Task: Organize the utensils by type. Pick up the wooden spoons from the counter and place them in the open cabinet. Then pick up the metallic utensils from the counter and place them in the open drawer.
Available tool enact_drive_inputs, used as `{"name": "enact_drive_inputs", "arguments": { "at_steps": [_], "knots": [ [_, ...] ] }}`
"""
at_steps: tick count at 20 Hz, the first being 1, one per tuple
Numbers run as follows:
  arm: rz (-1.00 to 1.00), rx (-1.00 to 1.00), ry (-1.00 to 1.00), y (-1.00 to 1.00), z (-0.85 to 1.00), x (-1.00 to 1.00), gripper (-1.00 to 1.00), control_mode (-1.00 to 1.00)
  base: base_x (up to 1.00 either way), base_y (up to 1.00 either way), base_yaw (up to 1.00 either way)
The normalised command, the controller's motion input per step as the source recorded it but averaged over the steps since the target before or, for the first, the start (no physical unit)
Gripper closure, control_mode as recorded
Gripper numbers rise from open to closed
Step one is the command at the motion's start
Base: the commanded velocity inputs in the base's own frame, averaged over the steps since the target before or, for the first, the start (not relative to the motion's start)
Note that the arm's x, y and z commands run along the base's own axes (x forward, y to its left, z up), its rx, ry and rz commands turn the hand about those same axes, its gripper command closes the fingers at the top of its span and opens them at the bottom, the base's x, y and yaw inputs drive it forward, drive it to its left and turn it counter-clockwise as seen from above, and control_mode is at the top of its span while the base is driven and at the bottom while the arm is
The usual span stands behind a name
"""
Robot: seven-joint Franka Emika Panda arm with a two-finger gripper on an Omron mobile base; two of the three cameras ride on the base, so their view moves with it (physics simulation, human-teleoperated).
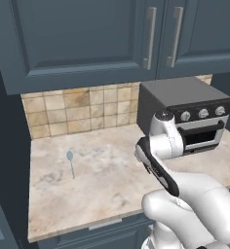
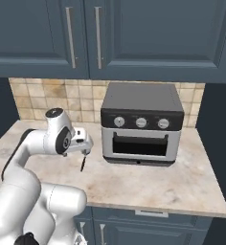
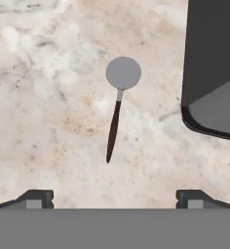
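A small round silver-headed utensil [image 3: 116, 104] with a thin black handle lies on the beige marbled counter [image 3: 48, 121], straight ahead of my gripper [image 3: 114, 199]. The gripper hovers above it, open, its fingertips [image 3: 36, 198] wide apart and empty. From the right base, the black handle [image 2: 83, 164] pokes out just below the hand [image 2: 80, 139], left of the toaster oven. A pale silver-blue spoon [image 1: 70, 162] rests alone on the left part of the counter [image 1: 102, 194]. The wooden spoons, the open cabinet and the open drawer are out of view.
A grey toaster oven [image 2: 141, 124] stands on the counter right of the hand; its dark corner [image 3: 212, 73] is close to the round-headed utensil. Closed slate-blue wall cabinets [image 2: 134, 33] hang above a tan tile backsplash [image 1: 78, 109].
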Motion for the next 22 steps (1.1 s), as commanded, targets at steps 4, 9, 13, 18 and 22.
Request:
{"name": "enact_drive_inputs", "arguments": {
  "at_steps": [4,9,13,18,22],
  "knots": [
    [0.00,0.05,0.07,-0.06,-0.24,0.33,-1.00,-1.00,0.00,0.00,0.00],
    [0.00,0.05,0.04,0.00,-0.28,0.31,-1.00,-1.00,0.00,0.00,0.00],
    [-0.04,0.06,0.01,0.01,-0.42,0.30,-1.00,-1.00,0.00,0.00,0.00],
    [-0.04,0.05,0.01,0.03,-0.44,0.28,-1.00,-1.00,0.00,0.00,0.00],
    [-0.05,0.03,0.04,0.07,-0.41,0.21,-1.00,-1.00,0.00,0.00,0.00]
  ]
}}
